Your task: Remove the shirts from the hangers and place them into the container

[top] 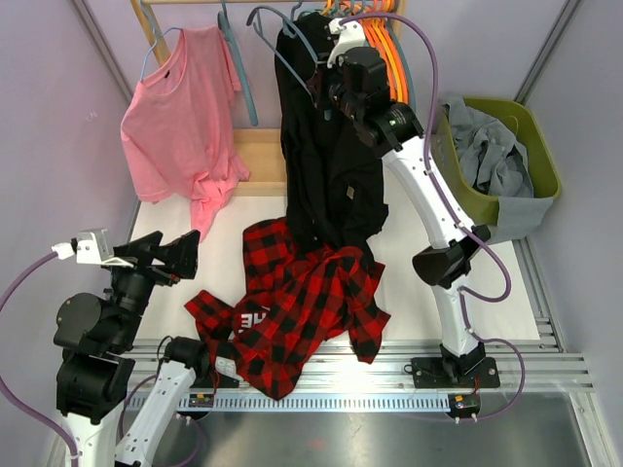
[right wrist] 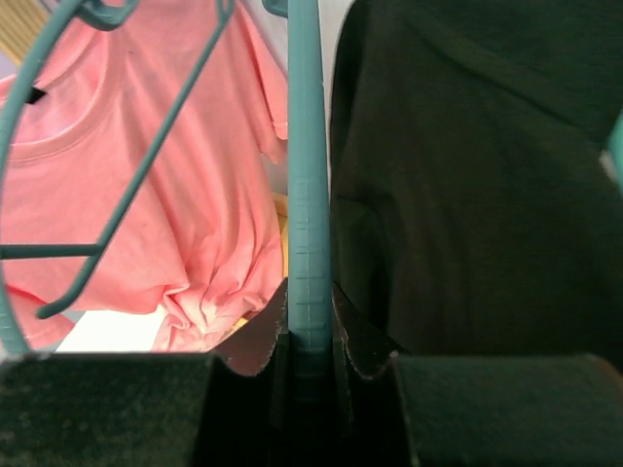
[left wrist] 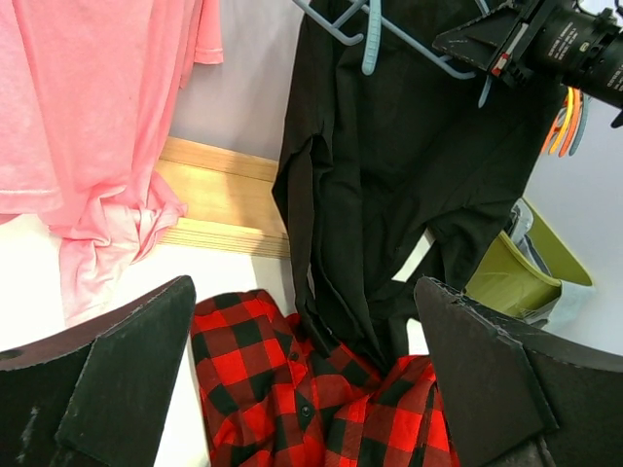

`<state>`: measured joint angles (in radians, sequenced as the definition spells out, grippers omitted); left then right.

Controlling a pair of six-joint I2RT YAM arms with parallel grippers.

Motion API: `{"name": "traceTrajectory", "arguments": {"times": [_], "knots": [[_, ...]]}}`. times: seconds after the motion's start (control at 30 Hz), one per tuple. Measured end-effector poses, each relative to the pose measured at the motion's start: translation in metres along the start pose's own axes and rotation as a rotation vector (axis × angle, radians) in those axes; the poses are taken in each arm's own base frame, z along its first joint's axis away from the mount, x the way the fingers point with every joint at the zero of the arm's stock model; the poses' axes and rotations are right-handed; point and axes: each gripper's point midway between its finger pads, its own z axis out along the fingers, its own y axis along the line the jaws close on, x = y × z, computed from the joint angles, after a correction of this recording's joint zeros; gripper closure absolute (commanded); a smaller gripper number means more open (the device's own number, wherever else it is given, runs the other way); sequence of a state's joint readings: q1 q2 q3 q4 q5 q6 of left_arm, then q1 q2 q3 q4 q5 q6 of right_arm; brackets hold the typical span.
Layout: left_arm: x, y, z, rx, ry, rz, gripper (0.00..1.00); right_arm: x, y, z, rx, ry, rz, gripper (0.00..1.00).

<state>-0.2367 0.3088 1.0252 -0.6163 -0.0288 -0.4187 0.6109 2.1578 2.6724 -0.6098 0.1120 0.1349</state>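
My right gripper (right wrist: 310,336) pinches a teal hanger (right wrist: 308,195) beside the hanging black shirt (top: 326,175). My left gripper (top: 180,255) gapes wide, holding nothing, near the plaid shirt (top: 292,306). A grey shirt (top: 492,151) lies in the green basket (top: 541,136).

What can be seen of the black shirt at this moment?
The black shirt is plain, soft, matte cloth, long and limp. It hangs near the middle of the rack, its top at a blue-green hanger that the right pincer is shut on. The cloth falls in loose folds. Its lower end reaches the table and lies bunched against the red plaid shirt. The pink shirt hangs apart on its left. Whether it sits fully on the hanger cannot be told.
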Motion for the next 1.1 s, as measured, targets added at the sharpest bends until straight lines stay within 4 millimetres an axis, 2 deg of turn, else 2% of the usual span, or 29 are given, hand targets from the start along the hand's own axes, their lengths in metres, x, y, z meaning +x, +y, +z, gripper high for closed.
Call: {"name": "traceTrajectory", "arguments": {"times": [0.03, 0.07, 0.1, 0.13, 0.23, 0.3, 0.37, 0.47, 0.6, 0.67, 0.7, 0.73, 0.83, 0.9, 0.97, 1.03, 1.1], "knots": [[0.000, 0.000, 0.000, 0.000, 0.000, -0.001, 0.01, 0.001, -0.003, 0.000, 0.005, 0.003, 0.002, 0.78], [0.000, 0.000, 0.000, 0.000, 0.001, -0.002, 0.01, 0.001, -0.005, 0.000, 0.006, 0.004, 0.003, 0.30], [0.001, 0.000, 0.000, -0.001, 0.002, -0.002, 0.01, 0.001, -0.005, 0.000, 0.004, 0.008, 0.014, 0.06], [0.001, 0.000, 0.000, -0.001, 0.003, -0.003, 0.01, 0.002, -0.006, 0.000, 0.002, 0.011, 0.015, 0.01], [0.001, 0.000, -0.001, -0.002, 0.004, -0.005, 0.01, 0.010, -0.003, -0.002, -0.013, 0.039, 0.010, 0.00], [0.003, 0.001, -0.003, -0.004, 0.010, -0.005, 0.01, 0.028, -0.001, -0.015, -0.010, 0.098, 0.001, 0.00], [0.003, 0.001, -0.005, -0.003, 0.006, -0.006, 0.01, 0.058, 0.002, -0.038, -0.003, 0.162, -0.020, 0.00], [0.002, 0.001, -0.009, 0.001, -0.001, -0.006, 0.01, 0.103, 0.026, -0.098, -0.040, 0.255, -0.059, 0.01], [0.008, 0.004, -0.012, -0.001, 0.001, -0.011, 0.01, 0.145, 0.087, -0.200, -0.219, 0.299, -0.078, 0.01], [0.019, 0.008, -0.009, -0.010, 0.022, -0.020, 0.01, 0.165, 0.096, -0.239, -0.258, 0.321, -0.066, 0.01], [0.025, 0.010, -0.008, -0.014, 0.038, -0.024, 0.01, 0.177, 0.097, -0.252, -0.262, 0.337, -0.051, 0.00], [0.031, 0.011, -0.006, -0.016, 0.055, -0.027, 0.01, 0.189, 0.095, -0.259, -0.257, 0.358, -0.041, 0.01], [0.045, 0.014, -0.002, -0.018, 0.095, -0.036, 0.01, 0.250, 0.080, -0.273, -0.190, 0.479, -0.014, 0.01], [0.050, 0.015, 0.000, -0.020, 0.109, -0.042, 0.01, 0.302, 0.062, -0.281, -0.097, 0.596, -0.017, 0.01], [0.052, 0.015, 0.000, -0.019, 0.115, -0.049, 0.01, 0.341, 0.041, -0.290, 0.006, 0.691, -0.034, 0.01], [0.053, 0.015, 0.000, -0.018, 0.117, -0.049, 0.01, 0.364, 0.020, -0.298, 0.126, 0.749, -0.047, 0.00], [0.053, 0.015, 0.001, -0.019, 0.119, -0.049, 0.01, 0.372, 0.007, -0.298, 0.221, 0.756, -0.047, 0.01]]}}
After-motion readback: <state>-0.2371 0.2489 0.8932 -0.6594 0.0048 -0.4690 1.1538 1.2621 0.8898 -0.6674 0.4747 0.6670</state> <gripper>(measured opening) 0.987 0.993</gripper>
